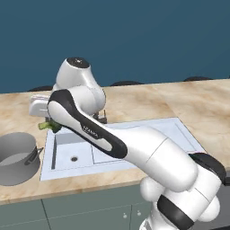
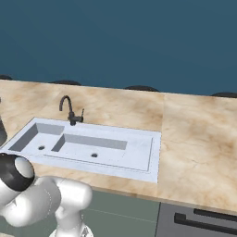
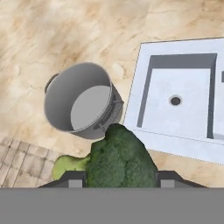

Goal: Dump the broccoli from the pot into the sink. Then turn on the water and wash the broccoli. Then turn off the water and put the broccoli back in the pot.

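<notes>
- The claw point(image 3: 118, 178) is clenched on the broccoli point(image 3: 119, 162): in the hand view the dark-green head sits between the two dark fingertips point(image 3: 73, 178), with the paler stalk sticking out to one side.
- In the left base view the broccoli point(image 1: 50, 126) shows as a small green bit under the white hand, up in the air above the left edge of the sink point(image 1: 179, 130) and off the counter point(image 1: 193, 101).
- The pot point(image 3: 81, 105) stands upright on the counter point(image 3: 65, 35), just beside the sink's left rim but apart from it; a strip of bare marble lies between them.
- The pot's inside is bare down to its flat bottom, and its mouth is open to the top.
- In the left base view the pot point(image 1: 15, 157) stands near the counter's front edge, at the left margin of the picture, with one dark loop handle turned toward the sink.
- The sink point(image 3: 140, 92) has a flat rim; the narrow basin, with its round drain, is the one next to the pot.
- In the right base view the sink point(image 2: 139, 162) lies with its front rim close to the counter's point(image 2: 199, 139) front edge, and the dark tap point(image 2: 69, 111) stands at the back rim, behind the left end of the wider basin.
- Right of the sink the counter runs wide and bare to its right end.
- Behind the sink a band of bare counter reaches to the back edge.
</notes>
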Tool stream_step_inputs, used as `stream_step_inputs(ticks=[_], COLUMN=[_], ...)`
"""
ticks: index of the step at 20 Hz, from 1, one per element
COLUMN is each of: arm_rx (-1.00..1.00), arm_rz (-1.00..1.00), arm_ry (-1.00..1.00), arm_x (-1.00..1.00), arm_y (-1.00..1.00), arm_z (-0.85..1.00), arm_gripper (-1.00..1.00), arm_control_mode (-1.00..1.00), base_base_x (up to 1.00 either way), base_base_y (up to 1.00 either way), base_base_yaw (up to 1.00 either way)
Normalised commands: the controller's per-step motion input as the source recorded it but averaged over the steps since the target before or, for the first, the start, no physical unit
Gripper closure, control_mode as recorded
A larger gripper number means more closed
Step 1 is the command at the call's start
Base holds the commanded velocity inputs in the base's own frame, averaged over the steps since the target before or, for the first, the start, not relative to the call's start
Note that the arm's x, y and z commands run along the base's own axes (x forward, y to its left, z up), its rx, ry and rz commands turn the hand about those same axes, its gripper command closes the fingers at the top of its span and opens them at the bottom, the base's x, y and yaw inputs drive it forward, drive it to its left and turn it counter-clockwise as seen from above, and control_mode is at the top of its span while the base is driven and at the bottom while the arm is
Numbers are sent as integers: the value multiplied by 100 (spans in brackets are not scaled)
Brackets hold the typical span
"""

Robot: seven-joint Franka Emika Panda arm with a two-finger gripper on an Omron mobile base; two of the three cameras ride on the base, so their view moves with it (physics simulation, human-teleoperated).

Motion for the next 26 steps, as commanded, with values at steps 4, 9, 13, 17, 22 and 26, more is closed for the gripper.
stream_step_inputs(ticks=[4,9,13,17,22,26], arm_rx=[-8,-8,-7,-6,-6,-7], arm_rz=[7,7,7,6,5,4], arm_ry=[1,2,6,7,6,4], arm_x=[18,23,28,48,47,32], arm_y=[56,57,54,43,49,47], arm_z=[-12,-32,-42,-42,-20,-9], arm_gripper=[100,100,100,100,100,100], arm_control_mode=[-100,-100,-100,-100,-100,-100], base_base_x=[0,0,0,0,0,0], base_base_y=[0,0,0,0,0,0], base_base_yaw=[0,0,0,0,0,0])
